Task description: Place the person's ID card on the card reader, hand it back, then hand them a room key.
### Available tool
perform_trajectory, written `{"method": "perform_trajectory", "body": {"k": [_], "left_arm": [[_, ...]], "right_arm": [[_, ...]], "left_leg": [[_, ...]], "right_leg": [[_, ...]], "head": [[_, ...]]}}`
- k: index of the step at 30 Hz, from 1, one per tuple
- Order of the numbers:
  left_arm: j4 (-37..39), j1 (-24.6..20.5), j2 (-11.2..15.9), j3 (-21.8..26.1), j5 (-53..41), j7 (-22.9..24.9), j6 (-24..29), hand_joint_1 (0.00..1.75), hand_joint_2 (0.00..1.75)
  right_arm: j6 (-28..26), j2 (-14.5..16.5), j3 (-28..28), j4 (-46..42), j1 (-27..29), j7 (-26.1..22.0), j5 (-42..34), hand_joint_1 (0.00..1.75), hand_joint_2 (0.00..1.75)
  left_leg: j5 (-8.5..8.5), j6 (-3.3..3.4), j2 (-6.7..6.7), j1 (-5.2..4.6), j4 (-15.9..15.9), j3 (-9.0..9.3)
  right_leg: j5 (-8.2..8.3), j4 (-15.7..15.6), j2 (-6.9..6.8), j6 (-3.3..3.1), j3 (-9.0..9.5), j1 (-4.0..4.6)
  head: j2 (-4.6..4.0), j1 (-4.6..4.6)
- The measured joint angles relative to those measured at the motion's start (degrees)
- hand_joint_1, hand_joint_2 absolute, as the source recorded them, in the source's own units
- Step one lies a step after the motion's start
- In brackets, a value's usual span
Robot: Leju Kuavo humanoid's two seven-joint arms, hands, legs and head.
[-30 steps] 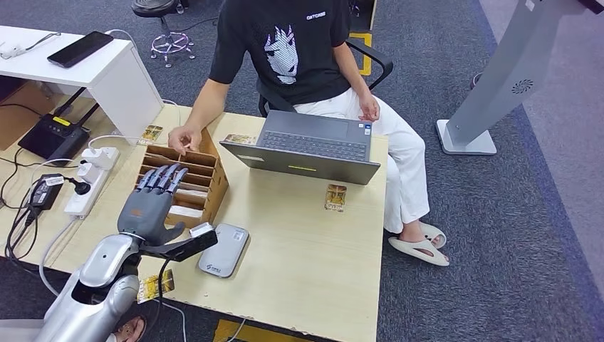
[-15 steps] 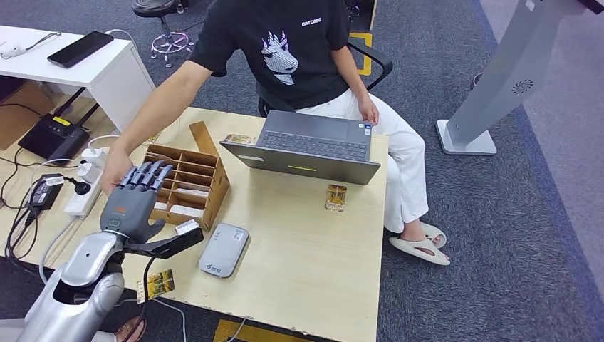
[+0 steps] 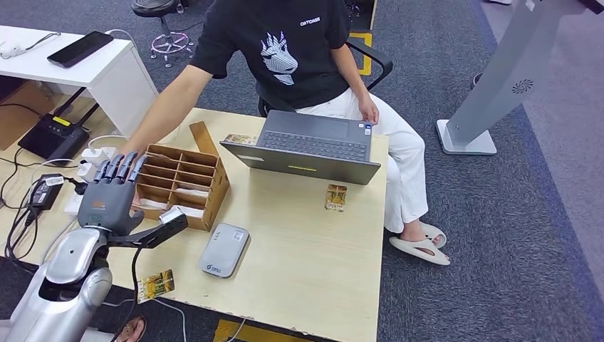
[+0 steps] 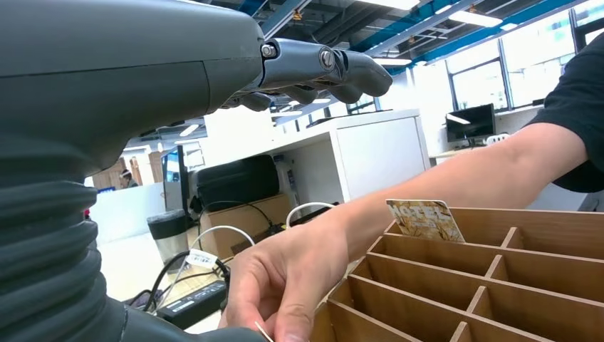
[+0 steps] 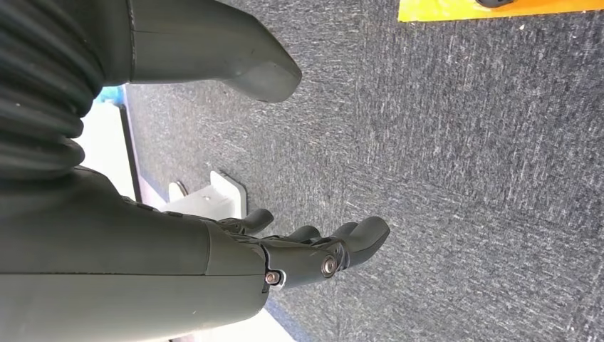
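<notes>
Since the earlier frames the left hand (image 3: pixel 108 199) has moved away from the wooden organizer (image 3: pixel 186 184) toward the table's left edge, and the person's hand (image 4: pixel 288 278) has reached out to meet it. The left hand is flat with its fingers spread and straight, holding nothing; the person's hand sits just under it, and in the left wrist view a thin card edge (image 4: pixel 262 330) shows pinched between the person's fingers. Whether this is the ID card I cannot tell. The grey card reader (image 3: pixel 224 249) lies on the table just beside the organizer, with nothing on it. One patterned card (image 3: pixel 335 197) lies near the laptop (image 3: pixel 310 147), and another (image 3: pixel 156 284) lies at the table's near edge. The right hand (image 5: pixel 313 249) hangs over the carpet, fingers loosely curled and empty.
</notes>
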Motion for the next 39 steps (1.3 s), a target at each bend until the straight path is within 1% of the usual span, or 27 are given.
{"method": "perform_trajectory", "body": {"k": [18, 29, 39], "left_arm": [[0.00, 0.01, -0.04, 0.73, -0.05, -0.01, 0.02, 0.00, 1.75], [0.16, 0.00, -0.78, 0.74, -1.36, -0.05, -0.04, 0.00, 1.75], [0.55, -0.66, -0.58, 1.09, -2.27, 1.08, -0.46, 0.00, 1.75]], "right_arm": [[0.00, 0.00, -0.01, 0.00, 0.00, 0.06, 0.03, 0.00, 1.75], [0.17, 0.00, -0.29, 0.00, -0.02, 0.07, 0.35, 0.00, 1.75], [0.22, 0.00, -0.85, 0.00, -0.04, 0.09, 0.55, 0.00, 1.75]], "left_leg": [[0.00, 0.00, 0.00, 0.00, 0.00, 0.00], [0.00, 0.00, 0.00, 0.00, 0.00, 0.00], [0.00, 0.00, 0.00, 0.00, 0.00, 0.00]], "right_leg": [[0.00, 0.00, 0.00, 0.00, 0.00, 0.00], [0.00, 0.00, 0.00, 0.00, 0.00, 0.00], [0.00, 0.00, 0.00, 0.00, 0.00, 0.00]], "head": [[-0.01, 0.00], [0.01, 0.00], [0.01, 0.00]]}}
